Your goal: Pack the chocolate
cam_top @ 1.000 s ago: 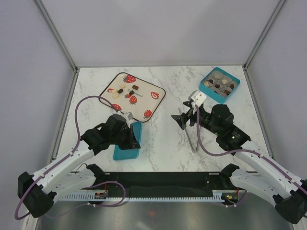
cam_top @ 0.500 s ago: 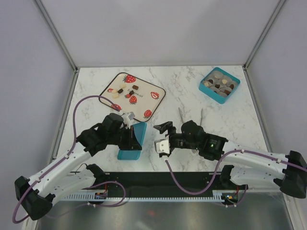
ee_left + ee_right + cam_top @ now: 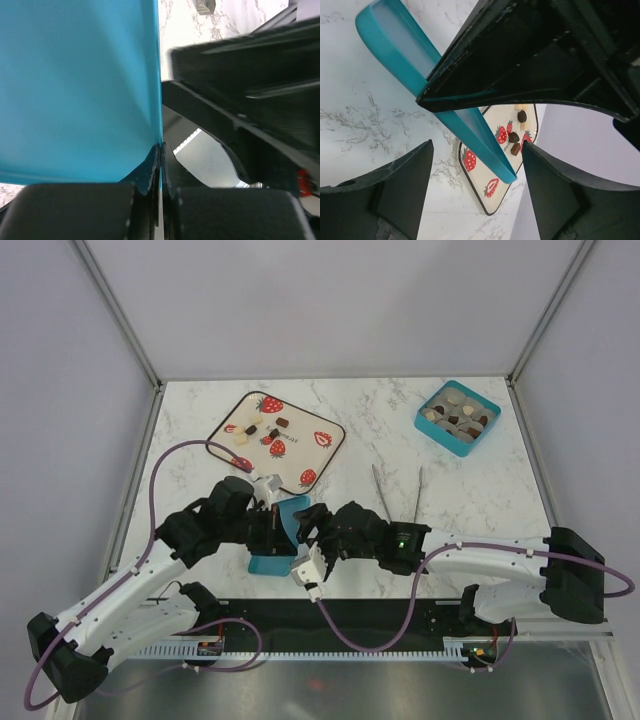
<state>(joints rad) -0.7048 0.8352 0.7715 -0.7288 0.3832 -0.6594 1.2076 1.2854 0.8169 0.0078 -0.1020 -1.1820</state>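
The flat teal plastic lid (image 3: 75, 85) is held on edge just in front of the strawberry-printed tray (image 3: 300, 455), its rim pinched by the closed left gripper (image 3: 160, 152); the right gripper (image 3: 475, 165) is held with fingers apart, and the lid's long edge is seen running out between them toward the tray. The small brown and cream chocolate pieces (image 3: 262, 430) are scattered on the tray; more are seen in the open teal box (image 3: 442, 440) well to its right.

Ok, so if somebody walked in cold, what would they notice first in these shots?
Near the front edge, the two arms meet: the left gripper pinches a teal lid tilted up, and the open right gripper reaches across right beside it. Behind them sits a strawberry-print tray with loose chocolate pieces. At the far right corner is a teal box already holding chocolates.
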